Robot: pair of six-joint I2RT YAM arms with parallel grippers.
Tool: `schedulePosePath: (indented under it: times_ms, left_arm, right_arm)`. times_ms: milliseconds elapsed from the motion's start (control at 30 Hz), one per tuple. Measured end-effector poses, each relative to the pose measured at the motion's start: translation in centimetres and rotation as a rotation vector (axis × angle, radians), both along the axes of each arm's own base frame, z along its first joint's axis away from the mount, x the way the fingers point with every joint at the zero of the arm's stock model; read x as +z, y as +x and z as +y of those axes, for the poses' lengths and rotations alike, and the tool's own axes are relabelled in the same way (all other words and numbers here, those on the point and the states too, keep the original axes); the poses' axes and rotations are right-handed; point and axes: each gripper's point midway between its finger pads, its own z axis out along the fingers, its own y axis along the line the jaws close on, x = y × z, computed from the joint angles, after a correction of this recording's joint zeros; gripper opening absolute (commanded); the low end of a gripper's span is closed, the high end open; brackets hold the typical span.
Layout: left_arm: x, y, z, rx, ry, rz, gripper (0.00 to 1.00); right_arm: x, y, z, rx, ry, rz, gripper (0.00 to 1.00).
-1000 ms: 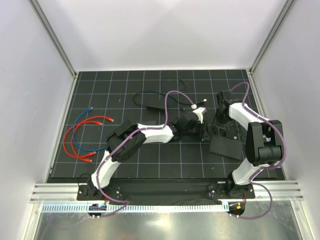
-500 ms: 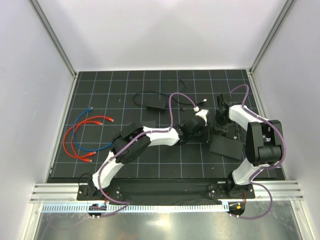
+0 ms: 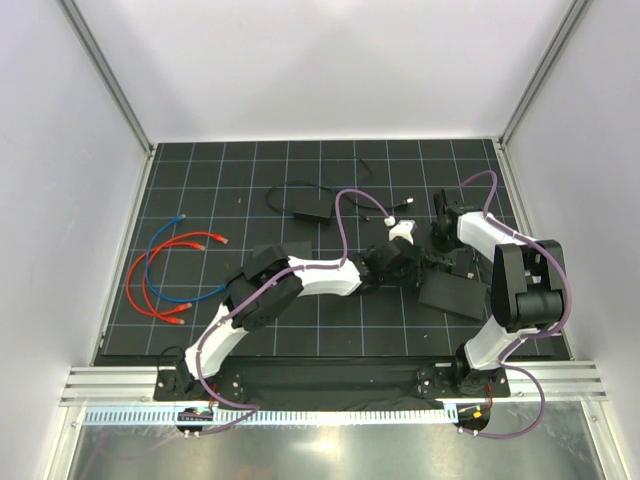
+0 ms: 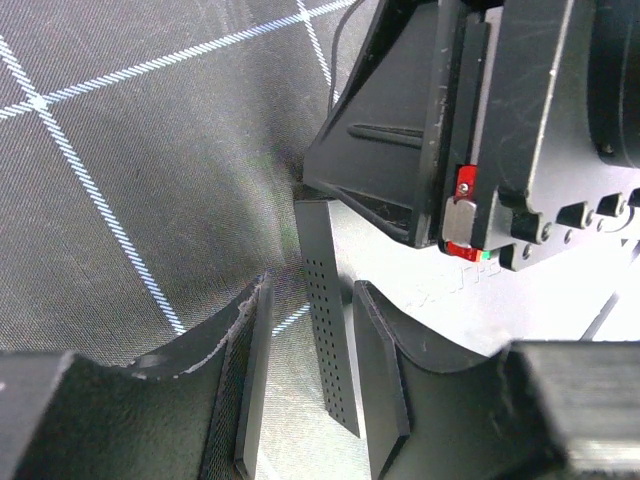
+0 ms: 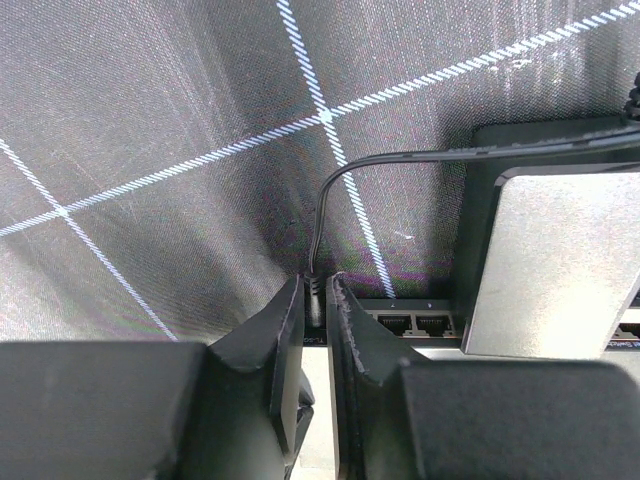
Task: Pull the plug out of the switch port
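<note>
The switch (image 3: 455,295) lies flat on the right part of the gridded desk (image 3: 250,170), where the two arms meet. The right hand (image 5: 315,287) is at the switch's socket edge, clenched on the plug (image 5: 314,302). The plug sits just left of two bare sockets (image 5: 414,323). A thin black cord (image 5: 400,158) rises from the plug and bends off to the right. The fingers hide the port itself, so it is hard to say whether the plug sits fully home.

The left hand (image 4: 312,290) sits close beside the right hand, on its left. Its jaws are parted, a perforated strip (image 4: 325,330) stands between them, and a sliver of desk shows on one side.

Farther back on the desk lies a power brick (image 3: 312,213). Red cables (image 3: 137,285) curl at the far left, well apart from the arms.
</note>
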Motion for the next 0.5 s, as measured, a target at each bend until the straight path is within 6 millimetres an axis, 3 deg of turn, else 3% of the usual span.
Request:
schedulePosePath:
  times_ms: [233,500]
  left_arm:
    - [0.00,0.02,-0.01,0.019,-0.004,0.008,0.38]
    - [0.06,0.08,-0.04,0.021,0.009,0.012,0.37]
  right_arm:
    - [0.01,0.00,-0.02,0.003,-0.002,0.000,0.21]
    - [0.01,0.00,-0.06,0.010,-0.004,0.000,0.08]
